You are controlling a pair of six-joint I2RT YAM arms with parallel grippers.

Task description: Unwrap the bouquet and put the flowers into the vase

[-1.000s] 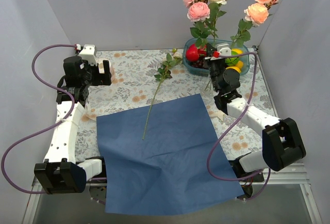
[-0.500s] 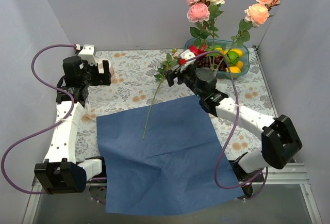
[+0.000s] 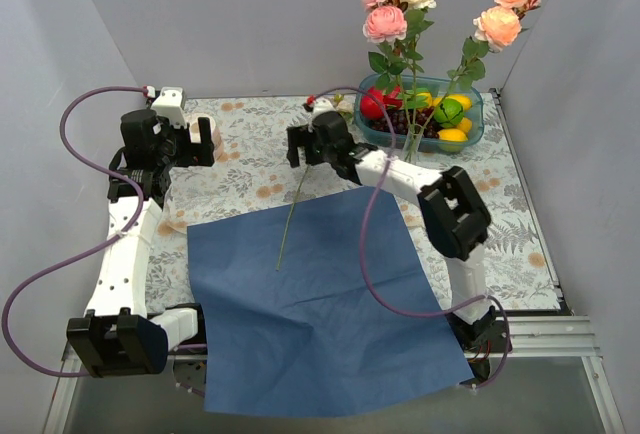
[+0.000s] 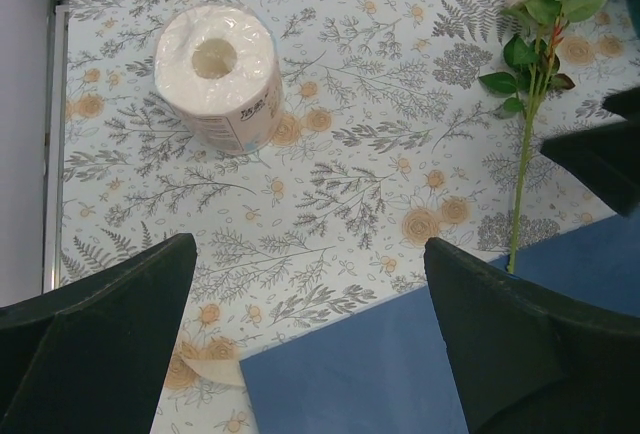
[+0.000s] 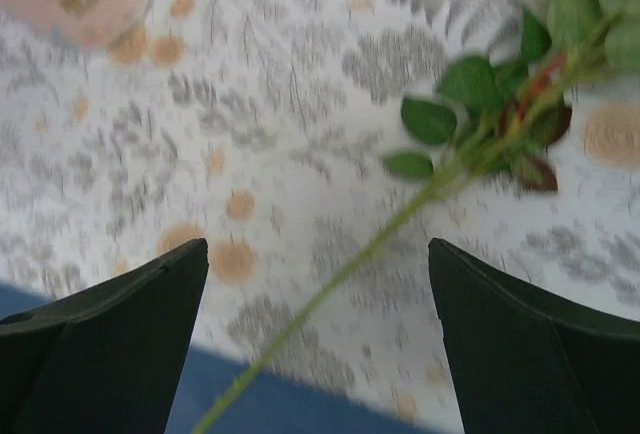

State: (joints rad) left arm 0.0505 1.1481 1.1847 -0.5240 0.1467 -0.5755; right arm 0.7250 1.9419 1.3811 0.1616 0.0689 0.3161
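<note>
Blue paper [image 3: 320, 294] lies unfolded on the worktop [image 3: 240, 144]; most roses [image 3: 388, 22] stand in the vase [image 3: 409, 146]. One rose [image 3: 298, 194] lies flat, not yet placed, beneath the spread right claw [image 5: 315, 246]. Left claw [image 4: 308, 244] is spread, empty, well apart.

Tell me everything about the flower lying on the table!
The lone flower is a cream rose on a long thin green stem with small green leaves near the bloom; it looks artificial. It lies flat on the floral tablecloth, stem end on the blue paper. The right gripper hangs over it, jaws open, not holding it.
</note>
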